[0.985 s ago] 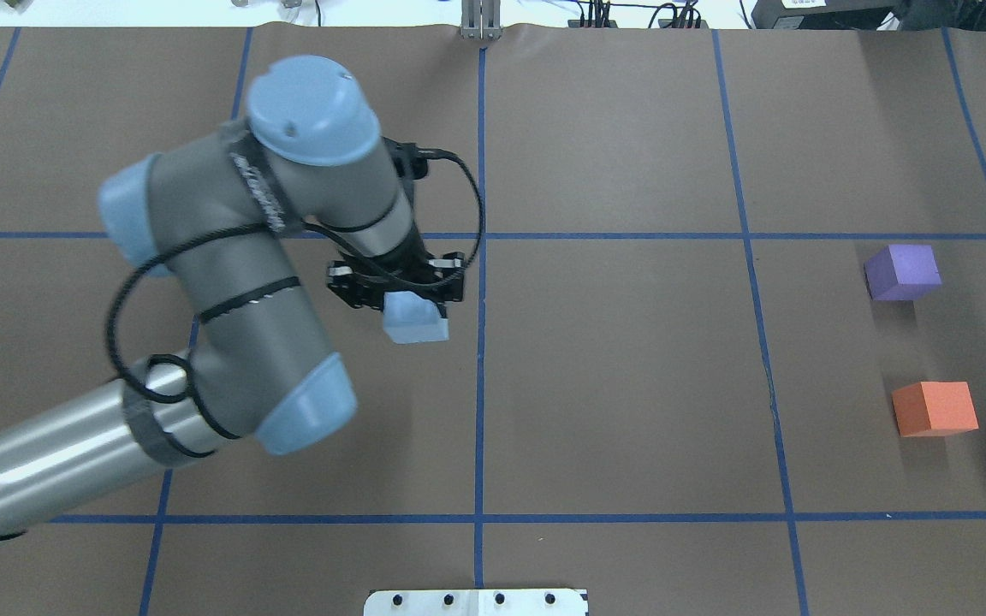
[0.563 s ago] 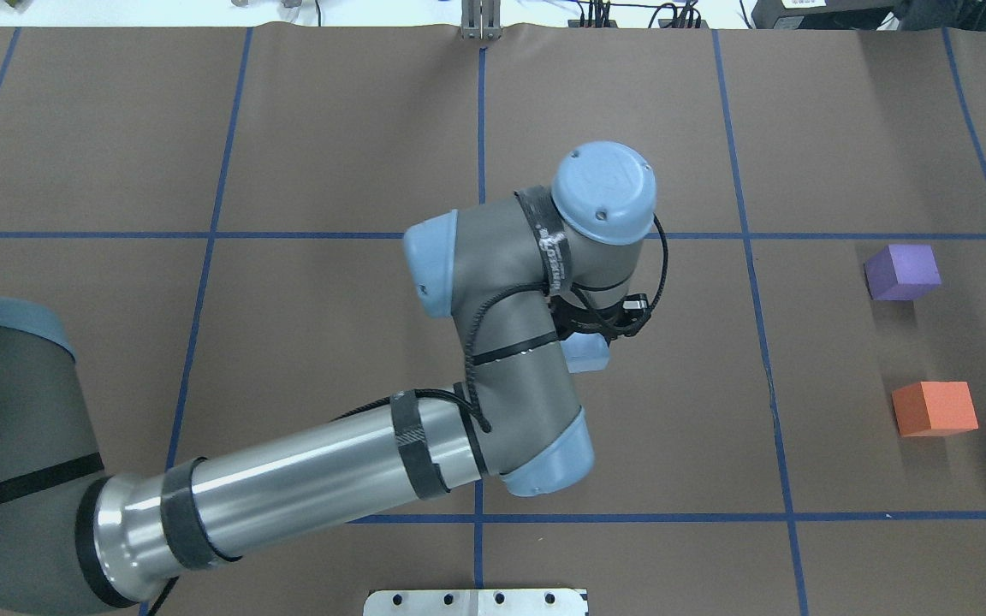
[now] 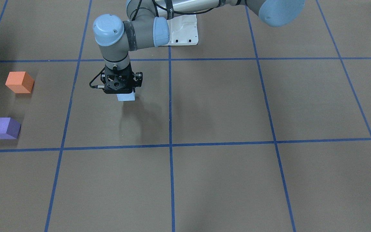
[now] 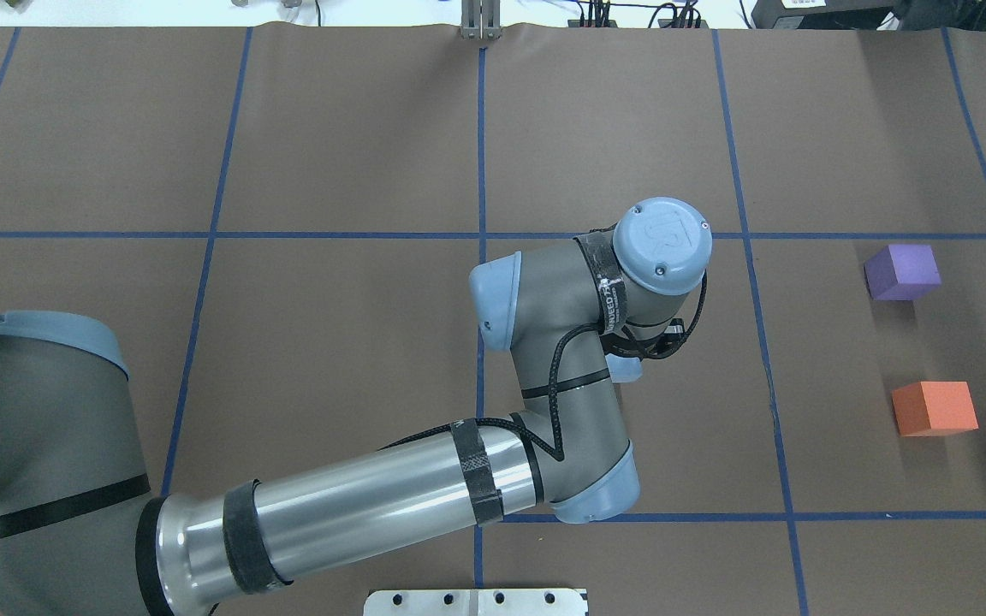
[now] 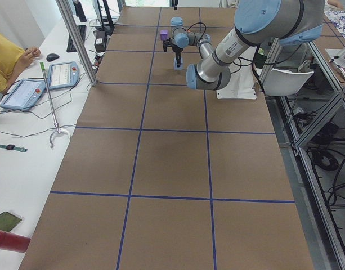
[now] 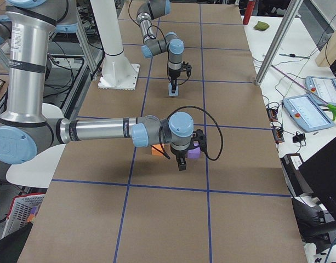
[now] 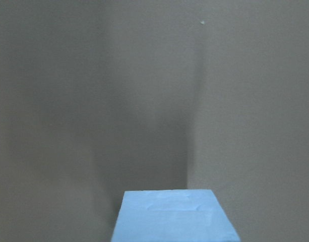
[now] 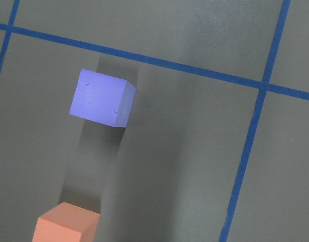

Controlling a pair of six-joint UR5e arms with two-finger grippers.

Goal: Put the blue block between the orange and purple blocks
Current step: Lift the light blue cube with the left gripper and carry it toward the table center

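Note:
My left gripper (image 3: 125,92) is shut on the light blue block (image 3: 126,97) and holds it above the brown table, right of the centre line in the overhead view. There the wrist hides most of the block (image 4: 627,368). The block fills the bottom edge of the left wrist view (image 7: 174,217). The purple block (image 4: 902,272) and the orange block (image 4: 934,408) stand apart at the table's right, purple farther from me. Both show in the right wrist view, purple (image 8: 101,98) and orange (image 8: 66,222). My right gripper (image 6: 181,163) hangs near them in the exterior right view; I cannot tell its state.
The table is brown paper with a grid of blue tape lines (image 4: 480,257). A white base plate (image 4: 476,601) sits at the near edge. Tablets and tools lie on the white side bench (image 5: 43,84), where a person sits.
My left arm has swung to the right across the centre line, carrying the blue block toward the purple and orange blocks. Those two blocks have not moved.

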